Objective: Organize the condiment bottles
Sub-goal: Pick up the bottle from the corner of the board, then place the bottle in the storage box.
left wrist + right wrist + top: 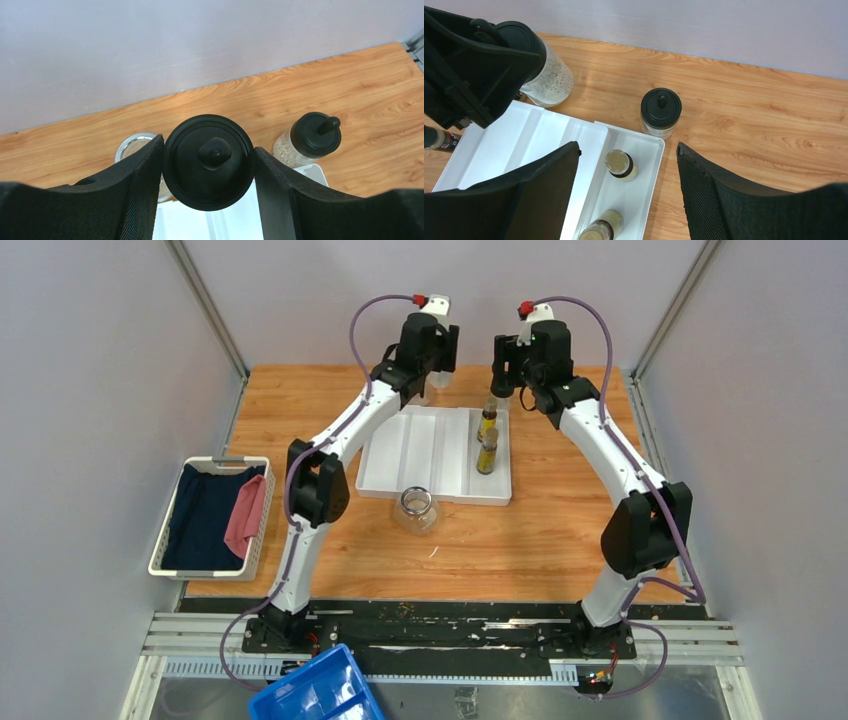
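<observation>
**Left wrist view: a black-capped bottle clamped at the tray's far edge**

In this view we see the left fingers [145, 190] closed on a round black-capped bottle [208, 161], one pad touching each side of its cap. The right wrist view shows its clear body full of pale beads, just past the far rim of the white tray [499, 150]. It hangs above the counter.

A second black-capped bottle [310, 140] stands upright on the counter just off the tray's far right corner. The rim of a glass jar [132, 147] peeks out behind the left finger.

The right fingers [549, 200] are spread wide and hold nothing. They hover over the tray's rightmost compartment, where two slim oil bottles [620, 164] stand in a line.

From the top external camera we see another glass jar [415, 510] on the counter just in front of the tray's near edge.
</observation>
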You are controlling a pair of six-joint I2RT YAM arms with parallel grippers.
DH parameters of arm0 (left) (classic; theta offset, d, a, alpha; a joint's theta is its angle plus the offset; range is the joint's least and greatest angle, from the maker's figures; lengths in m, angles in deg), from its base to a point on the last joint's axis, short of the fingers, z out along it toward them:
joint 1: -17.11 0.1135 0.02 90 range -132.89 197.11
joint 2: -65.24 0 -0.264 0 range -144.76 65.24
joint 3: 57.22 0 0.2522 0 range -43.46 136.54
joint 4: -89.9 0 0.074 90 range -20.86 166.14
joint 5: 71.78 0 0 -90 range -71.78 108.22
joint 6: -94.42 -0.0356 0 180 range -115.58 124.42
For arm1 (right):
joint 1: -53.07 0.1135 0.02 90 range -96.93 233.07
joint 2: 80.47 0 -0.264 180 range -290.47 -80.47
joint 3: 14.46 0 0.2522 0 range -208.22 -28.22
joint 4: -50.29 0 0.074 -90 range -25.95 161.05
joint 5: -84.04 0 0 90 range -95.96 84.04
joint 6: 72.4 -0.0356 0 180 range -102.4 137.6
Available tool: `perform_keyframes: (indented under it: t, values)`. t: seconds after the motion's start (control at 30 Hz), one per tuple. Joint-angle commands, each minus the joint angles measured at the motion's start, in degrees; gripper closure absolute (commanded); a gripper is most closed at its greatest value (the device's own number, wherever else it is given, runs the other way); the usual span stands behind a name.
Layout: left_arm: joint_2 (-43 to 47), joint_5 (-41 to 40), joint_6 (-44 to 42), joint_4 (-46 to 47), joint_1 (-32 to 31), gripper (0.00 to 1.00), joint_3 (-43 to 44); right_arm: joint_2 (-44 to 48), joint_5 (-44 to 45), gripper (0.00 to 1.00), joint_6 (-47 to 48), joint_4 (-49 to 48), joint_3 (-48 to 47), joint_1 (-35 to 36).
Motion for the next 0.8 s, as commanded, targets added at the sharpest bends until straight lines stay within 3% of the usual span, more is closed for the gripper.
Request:
perform_keyframes:
  t: [0.0,0.43,0.77]
  values:
    - [6.06,-2.7,-0.32,3.26,-0.46,1.0,-3.81,2.44,-0.09,0.25,-0.81,0.66,0.79,-0.12]
    - [19.47,-9.39,2.1,6.91,-0.22,1.0,-23.75,5.78,0.04,0.25,-1.18,1.65,2.28,0.8]
    - [24.8,-12.53,6.55,9.53,1.83,1.0,-34.48,6.34,-0.13,0.25,-1.29,2.19,2.87,0.99]
